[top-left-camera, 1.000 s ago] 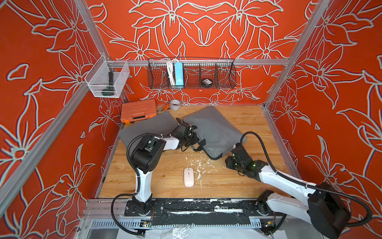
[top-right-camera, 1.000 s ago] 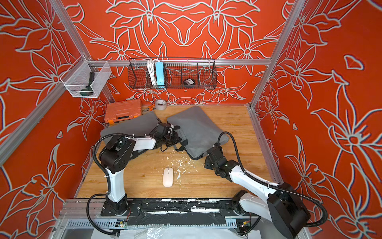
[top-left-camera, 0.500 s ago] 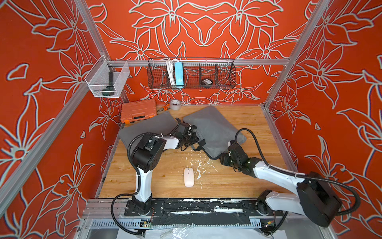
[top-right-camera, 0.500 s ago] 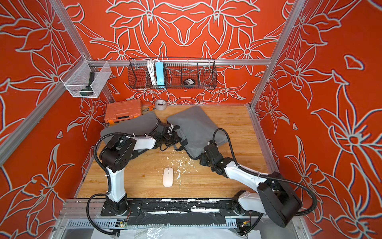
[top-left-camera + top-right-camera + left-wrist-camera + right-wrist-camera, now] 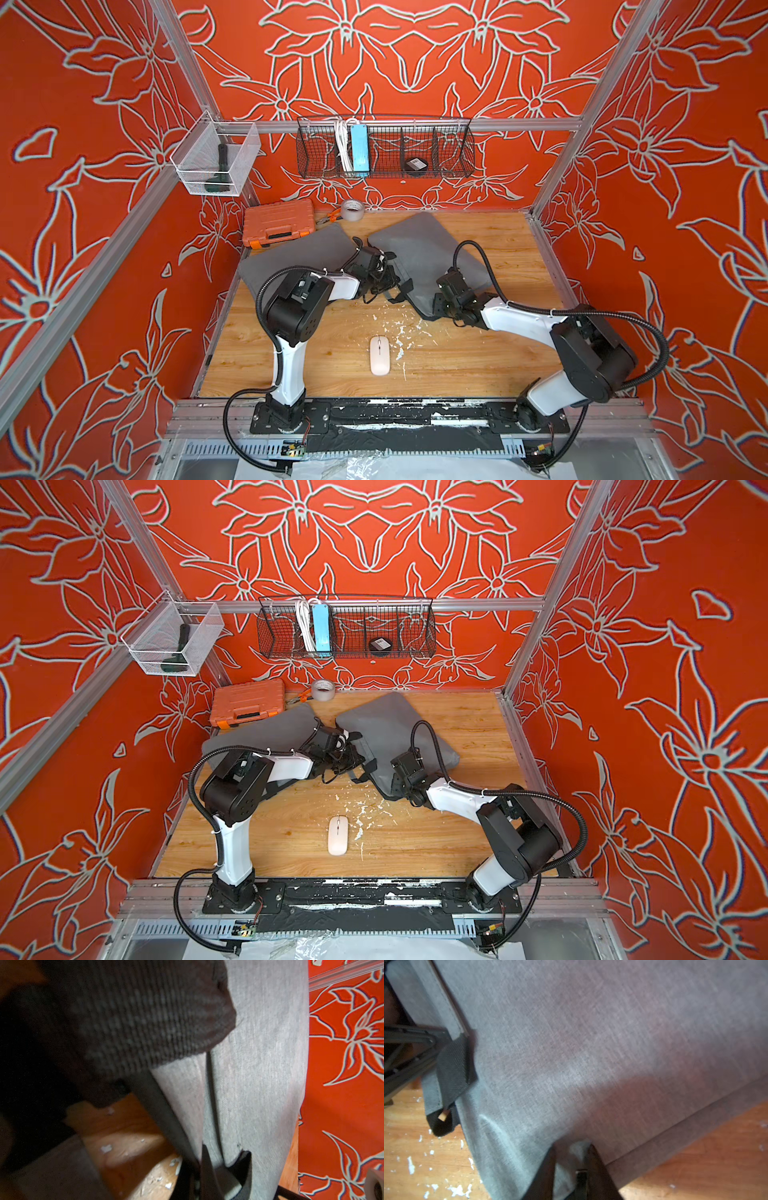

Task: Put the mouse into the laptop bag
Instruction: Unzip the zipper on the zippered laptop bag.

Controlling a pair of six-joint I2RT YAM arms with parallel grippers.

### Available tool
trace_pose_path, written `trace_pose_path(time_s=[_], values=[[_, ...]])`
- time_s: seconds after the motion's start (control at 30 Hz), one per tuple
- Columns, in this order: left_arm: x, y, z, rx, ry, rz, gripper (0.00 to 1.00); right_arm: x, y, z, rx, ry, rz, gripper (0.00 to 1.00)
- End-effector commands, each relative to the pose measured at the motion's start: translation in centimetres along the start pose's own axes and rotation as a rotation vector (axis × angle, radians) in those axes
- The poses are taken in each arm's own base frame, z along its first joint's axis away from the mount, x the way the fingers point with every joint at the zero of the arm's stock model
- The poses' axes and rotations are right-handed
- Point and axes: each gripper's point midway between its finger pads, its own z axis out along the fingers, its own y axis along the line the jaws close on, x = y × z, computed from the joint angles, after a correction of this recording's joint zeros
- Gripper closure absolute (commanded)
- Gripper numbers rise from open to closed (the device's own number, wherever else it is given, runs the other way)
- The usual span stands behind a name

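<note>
The white mouse [image 5: 379, 355] [image 5: 337, 835] lies on the wooden table near the front, apart from both grippers. The grey laptop bag [image 5: 419, 249] [image 5: 386, 725] lies behind it, with a grey flap [image 5: 299, 257] spread to the left. My left gripper [image 5: 388, 272] [image 5: 197, 1165] is shut on the bag's edge by its black strap [image 5: 246, 1169]. At the bag's near corner my right gripper [image 5: 434, 307] [image 5: 572, 1153] is closing, with a fold of the grey fabric [image 5: 571, 1064] between its fingers.
An orange tool case [image 5: 277, 222] and a tape roll [image 5: 352, 210] sit at the back left of the table. A black wire basket [image 5: 384, 147] and a white mesh bin [image 5: 216, 160] hang on the walls. White flecks [image 5: 401, 332] lie scattered next to the mouse.
My right gripper moved left and away from the front edge to the bag's near corner and is closing on the fabric. The left gripper and the mouse stayed put.
</note>
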Motion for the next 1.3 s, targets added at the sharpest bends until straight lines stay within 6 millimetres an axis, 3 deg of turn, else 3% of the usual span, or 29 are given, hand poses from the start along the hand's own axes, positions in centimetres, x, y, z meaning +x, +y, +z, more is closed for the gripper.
trace_pose_path(time_s=[0.0,0.27,0.4,0.5,0.8,0.9,1.13,1.27], values=[[0.0,-0.7,-0.5,0.016,-0.005,0.002,1.00,1.0,0.7,-0.8,-0.001,0.011,-0.020,0.81],[-0.1,-0.8,-0.8,0.017,-0.011,0.001,1.00,2.4,0.4,-3.2,0.022,-0.030,-0.044,0.89],[-0.2,-0.8,-0.9,0.018,-0.011,-0.002,1.00,2.9,-0.2,-4.0,0.021,-0.038,-0.053,0.88],[-0.1,-0.6,-0.9,0.019,-0.009,-0.008,1.00,3.3,0.5,-4.3,-0.026,-0.038,-0.080,0.89],[-0.2,-0.3,-0.9,0.018,-0.009,-0.016,1.00,5.1,4.6,-5.0,-0.153,-0.025,-0.252,0.58],[-0.2,-0.4,-1.0,0.022,-0.007,-0.019,1.00,5.5,4.9,-5.2,-0.175,-0.021,-0.264,0.57],[-0.1,-0.4,-1.1,0.026,-0.008,-0.024,1.00,4.5,-0.7,-6.3,0.062,-0.094,-0.165,0.52],[-0.1,-0.5,-1.2,0.037,-0.007,-0.030,1.00,4.9,-2.5,-6.1,0.114,-0.114,-0.131,0.47]])
